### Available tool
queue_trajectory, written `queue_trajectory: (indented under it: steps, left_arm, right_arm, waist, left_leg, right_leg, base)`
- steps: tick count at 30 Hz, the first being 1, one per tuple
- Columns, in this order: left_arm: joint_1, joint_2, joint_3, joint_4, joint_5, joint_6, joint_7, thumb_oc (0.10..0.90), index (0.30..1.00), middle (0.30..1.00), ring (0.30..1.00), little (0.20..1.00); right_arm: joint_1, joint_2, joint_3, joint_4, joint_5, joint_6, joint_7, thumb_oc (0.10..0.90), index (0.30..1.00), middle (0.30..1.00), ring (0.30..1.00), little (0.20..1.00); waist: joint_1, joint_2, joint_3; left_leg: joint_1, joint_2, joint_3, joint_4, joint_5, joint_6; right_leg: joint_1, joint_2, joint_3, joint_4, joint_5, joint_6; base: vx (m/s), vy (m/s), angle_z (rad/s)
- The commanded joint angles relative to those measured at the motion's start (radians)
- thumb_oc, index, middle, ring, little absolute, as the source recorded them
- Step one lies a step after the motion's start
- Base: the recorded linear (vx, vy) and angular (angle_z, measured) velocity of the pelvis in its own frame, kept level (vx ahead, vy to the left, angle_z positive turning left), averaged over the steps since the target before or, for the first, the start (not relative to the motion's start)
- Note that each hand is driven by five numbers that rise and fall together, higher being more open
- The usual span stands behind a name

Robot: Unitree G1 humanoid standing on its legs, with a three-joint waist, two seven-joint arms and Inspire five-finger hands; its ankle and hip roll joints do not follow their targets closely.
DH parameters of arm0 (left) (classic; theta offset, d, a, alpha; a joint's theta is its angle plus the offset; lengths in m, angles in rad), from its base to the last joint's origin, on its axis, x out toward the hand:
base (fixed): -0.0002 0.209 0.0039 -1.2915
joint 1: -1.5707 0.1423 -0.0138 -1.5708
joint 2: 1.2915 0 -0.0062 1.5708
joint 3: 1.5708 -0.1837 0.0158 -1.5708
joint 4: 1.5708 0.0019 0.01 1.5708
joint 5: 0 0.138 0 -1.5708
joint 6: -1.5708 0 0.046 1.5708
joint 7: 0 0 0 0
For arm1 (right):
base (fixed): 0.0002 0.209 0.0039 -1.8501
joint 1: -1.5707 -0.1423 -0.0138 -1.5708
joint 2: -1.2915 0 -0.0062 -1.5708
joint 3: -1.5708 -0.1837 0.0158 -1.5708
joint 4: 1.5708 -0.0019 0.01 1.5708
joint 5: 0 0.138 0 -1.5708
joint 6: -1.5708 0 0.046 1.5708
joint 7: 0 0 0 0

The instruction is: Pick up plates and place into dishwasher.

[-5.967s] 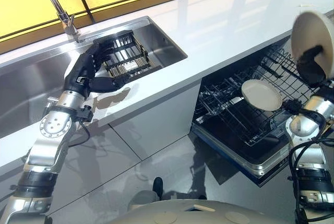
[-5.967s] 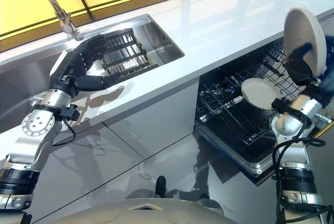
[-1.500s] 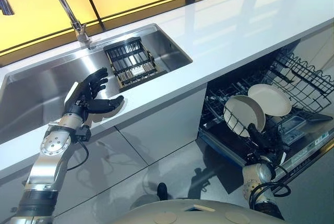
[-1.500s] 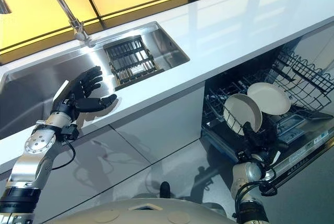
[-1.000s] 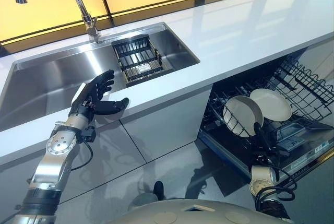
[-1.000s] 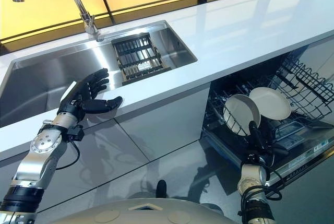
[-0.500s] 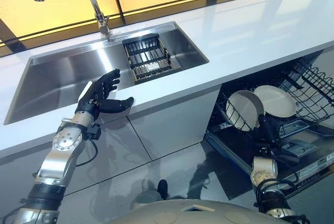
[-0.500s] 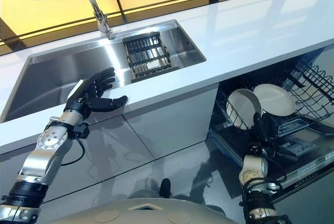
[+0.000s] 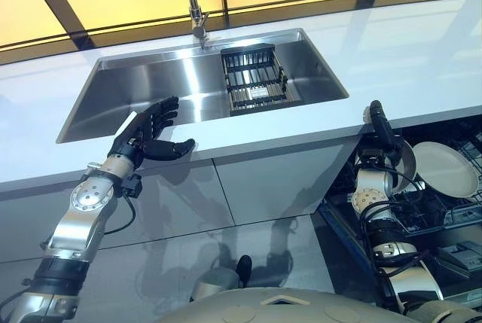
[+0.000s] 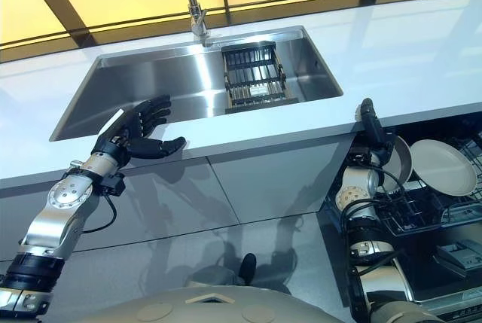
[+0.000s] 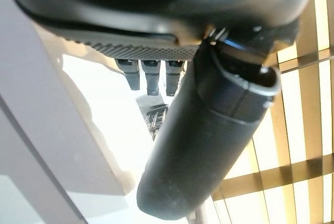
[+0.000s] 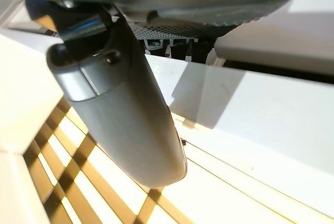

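Observation:
Two cream plates stand in the open dishwasher's lower rack [image 9: 429, 221]. One plate [image 9: 446, 169] faces up at the right; the other plate [image 9: 407, 159] stands on edge, partly behind my right arm. My right hand [image 9: 376, 121] is open and empty, fingers straight up in front of the counter edge, just left of the plates. In its wrist view the thumb [image 12: 125, 109] sticks out with nothing held. My left hand [image 9: 147, 132] is open over the counter's front edge beside the sink [image 9: 166, 82], holding nothing; its thumb [image 11: 209, 130] and fingers [image 11: 148, 75] are spread.
A black wire basket [image 9: 256, 83] sits in the right end of the sink below the tap [image 9: 193, 7]. The white counter [image 9: 422, 59] runs over the dishwasher opening. Grey cabinet fronts [image 9: 263, 187] stand between my arms.
The right hand has let go of the plate it held high six seconds ago; that plate now stands in the rack. The hand has come down, now empty, to the counter edge. The camera swung.

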Motion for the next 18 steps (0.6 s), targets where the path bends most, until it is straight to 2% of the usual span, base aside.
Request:
queue_trajectory:
  steps: [1,2,5,9,13,18]
  left_arm:
    - [-0.036,0.104,0.027,-0.030,-0.034,-0.081,0.003,0.800,0.900,0.900,0.900,0.900]
    - [-0.036,0.102,0.021,-0.029,-0.033,-0.083,0.006,0.800,0.900,0.900,0.900,0.900]
    - [-0.039,0.098,0.010,-0.053,-0.035,-0.062,0.033,0.800,0.900,0.900,0.900,0.900]
    - [-0.016,0.067,0.009,-0.067,-0.013,-0.069,0.054,0.800,0.900,0.900,0.900,0.900]
    - [0.029,0.025,0.038,-0.078,0.013,-0.088,0.069,0.800,0.900,0.900,0.900,0.900]
    - [0.114,-0.002,0.130,-0.131,0.033,-0.084,0.059,0.800,0.900,0.900,0.900,0.900]
  right_arm:
    - [-0.270,-0.075,0.070,-0.103,-0.270,0.020,-0.021,0.800,0.900,0.900,0.900,0.900]
    - [-0.262,-0.089,0.072,-0.096,-0.385,0.034,-0.143,0.800,0.900,0.900,0.900,0.900]
    - [-0.230,-0.108,0.074,-0.125,-0.512,0.028,-0.289,0.800,0.900,0.900,0.900,0.900]
    - [-0.138,-0.097,0.068,-0.267,-0.642,0.021,-0.403,0.800,0.900,0.900,0.900,0.900]
    - [0.054,-0.072,0.022,-0.415,-0.743,0.029,-0.426,0.800,0.900,0.900,0.900,0.900]
    - [0.273,-0.028,-0.081,-0.516,-0.725,0.034,-0.342,0.800,0.900,0.900,0.900,0.900]
  waist:
    - [0.063,-0.046,-0.030]
    - [0.057,-0.048,-0.030]
    - [0.040,-0.051,-0.026]
    - [0.013,-0.051,-0.022]
    - [-0.030,-0.050,-0.018]
    - [-0.091,-0.057,-0.017]
  left_leg:
    - [0.103,-0.053,0.021,0.059,-0.220,0.056]
    - [0.110,-0.053,0.021,0.054,-0.221,0.057]
    - [0.121,-0.051,0.026,0.047,-0.222,0.059]
    - [0.131,-0.049,0.039,0.045,-0.227,0.062]
    - [0.125,-0.046,0.067,0.046,-0.222,0.063]
    - [0.128,-0.032,0.107,0.044,-0.225,0.064]
  right_leg:
    - [-0.111,-0.026,-0.015,0.054,0.056,0.013]
    - [-0.111,-0.024,-0.010,0.055,0.057,0.014]
    - [-0.112,-0.020,0.003,0.055,0.059,0.016]
    - [-0.116,-0.016,0.024,0.052,0.061,0.017]
    - [-0.129,-0.013,0.055,0.049,0.071,0.023]
    - [-0.136,-0.005,0.089,0.043,0.071,0.033]
  base:
    - [0.04,-0.035,0.06]
    - [0.00,0.000,0.00]
    - [0.00,-0.010,0.00]
    - [0.00,-0.008,0.00]
    - [-0.05,-0.014,-0.03]
    - [-0.07,-0.049,-0.14]
